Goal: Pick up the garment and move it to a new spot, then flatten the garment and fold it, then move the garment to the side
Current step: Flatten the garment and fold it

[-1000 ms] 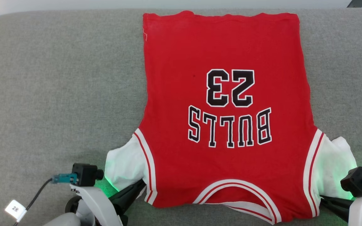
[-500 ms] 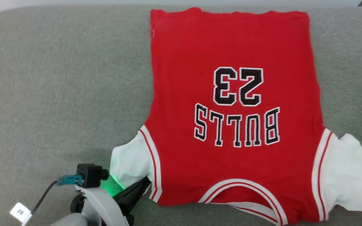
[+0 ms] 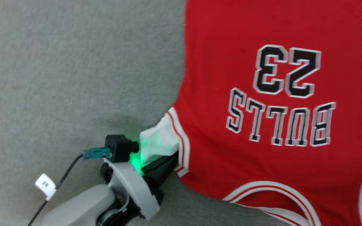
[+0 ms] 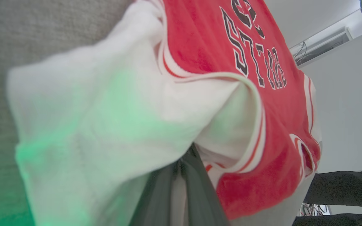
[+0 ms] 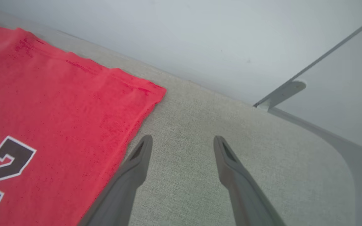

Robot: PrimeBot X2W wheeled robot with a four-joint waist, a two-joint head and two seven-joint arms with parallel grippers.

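Red basketball jersey (image 3: 262,163) with short white sleeves and black white-outlined "23" lies flat on the grey woven-fabric padded surface (image 3: 58,78), filling the right half of the head view, print upside down. Its top, right and bottom edges are cut off by the frame. Left side edge visible, running down to a white sleeve at lower centre.

Left gripper (image 3: 170,160) at lower centre of the head view, dark fingers pressed together, pinching the white sleeve's corner by the striped armhole trim; green light on the cloth. Left wrist view: pinched white fabric (image 4: 105,125) bunched and lifted over the fingers (image 4: 196,194), red front (image 4: 200,47) beyond, blurred.

Right gripper (image 5: 184,139) at bottom centre of the right wrist view, fingers spread, nothing between them, over bare grey surface (image 5: 262,163). Jersey (image 5: 42,94) fills that frame's left; hem corner at centre, side edge running just beside the left finger; contact can't be told.

Open room: upper left of the head view is bare grey. Right wrist view: bare strip from hem corner to the surface's rounded edge at right, pale wall (image 5: 168,37) behind.
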